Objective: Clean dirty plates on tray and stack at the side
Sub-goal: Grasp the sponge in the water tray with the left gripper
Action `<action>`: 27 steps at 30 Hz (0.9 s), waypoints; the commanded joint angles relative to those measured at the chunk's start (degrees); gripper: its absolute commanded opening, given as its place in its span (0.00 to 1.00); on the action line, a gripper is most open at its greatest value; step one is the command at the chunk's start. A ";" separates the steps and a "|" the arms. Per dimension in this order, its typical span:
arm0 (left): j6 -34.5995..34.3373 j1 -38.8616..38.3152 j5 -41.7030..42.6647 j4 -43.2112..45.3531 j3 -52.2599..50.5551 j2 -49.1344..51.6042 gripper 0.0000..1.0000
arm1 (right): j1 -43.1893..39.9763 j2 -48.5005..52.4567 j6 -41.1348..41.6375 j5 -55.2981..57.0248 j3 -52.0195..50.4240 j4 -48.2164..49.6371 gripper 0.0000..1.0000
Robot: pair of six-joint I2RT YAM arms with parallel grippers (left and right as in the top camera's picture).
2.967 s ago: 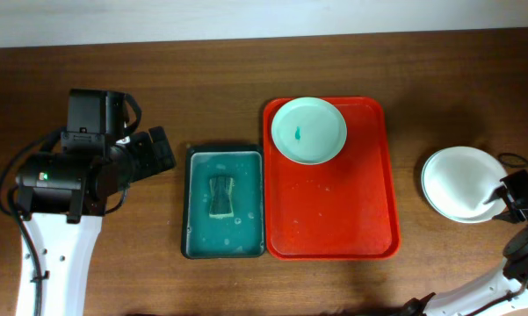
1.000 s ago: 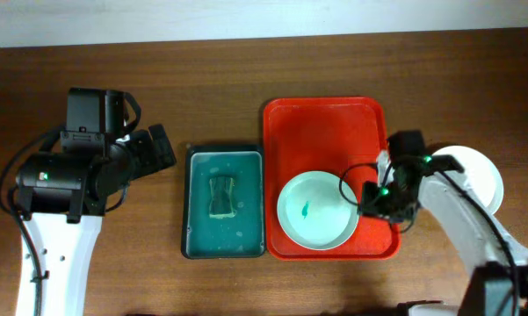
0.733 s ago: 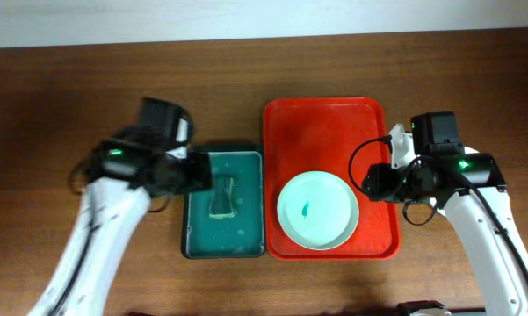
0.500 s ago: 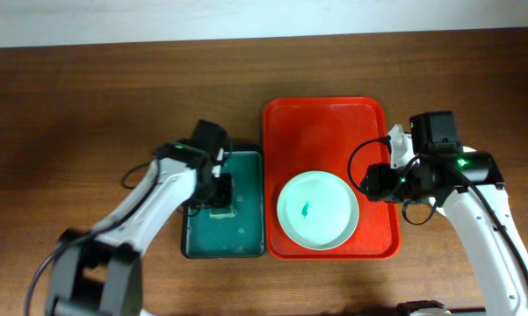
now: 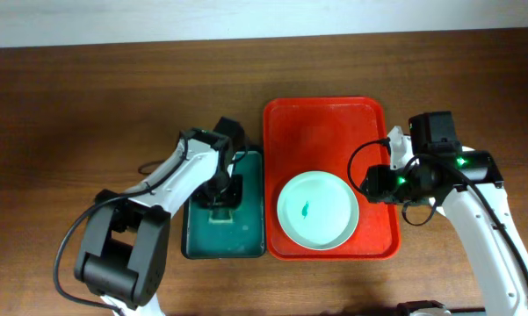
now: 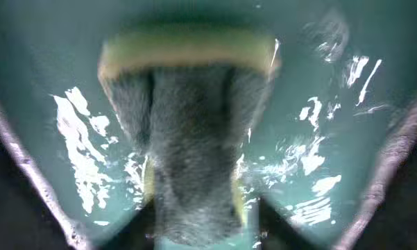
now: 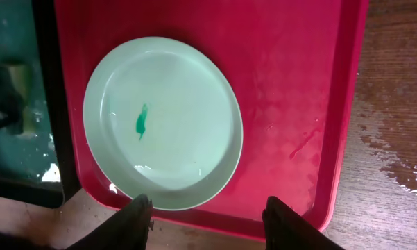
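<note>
Left jaws, edge-cropped, astride blurred sponge (image 6: pixel 187 125)

The plate (image 7: pixel 163 121) is glossy, the tray (image 7: pixel 284 83) smooth plastic, the table (image 7: pixel 395 104) wood, the blurred sponge (image 6: pixel 191 160) seemingly coarse.

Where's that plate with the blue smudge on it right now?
Seen from overhead, the plate sits in the lower left part of the red tray, right beside the teal basin that holds the sponge.
</note>
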 commanded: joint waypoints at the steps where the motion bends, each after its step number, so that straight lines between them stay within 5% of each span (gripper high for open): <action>1: -0.11 -0.22 -5.99 0.33 2.95 0.24 0.68 | 0.15 0.22 -0.61 -0.31 0.74 -0.24 0.54; 5: -0.11 -0.22 -10.64 6.03 1.51 0.28 0.64 | 0.15 0.22 -0.61 -0.28 0.74 -0.13 0.54; 12: -0.09 -0.22 -7.91 14.67 -5.27 0.28 0.00 | 0.15 0.22 -0.61 -0.31 0.74 -0.44 0.53; 18: 0.52 0.35 -7.89 9.62 0.35 -0.94 0.00 | 0.15 0.22 -0.61 -0.31 0.74 -0.74 0.53; 19: 0.52 0.48 -7.89 8.13 2.27 -1.33 0.08 | 0.15 0.22 -0.61 -0.31 0.74 -0.85 0.53; 21: 0.52 0.66 -7.89 4.44 6.56 -2.29 0.48 | 0.15 0.22 -0.61 -0.31 0.74 -0.87 0.53; 23: 0.50 0.70 -7.87 0.81 9.77 -3.10 0.66 | 0.15 0.22 -0.61 -0.31 0.74 -0.87 0.52; 27: 0.44 0.66 -7.87 -3.34 9.09 -3.32 0.66 | 0.15 0.22 -0.61 -0.28 0.74 -0.87 0.53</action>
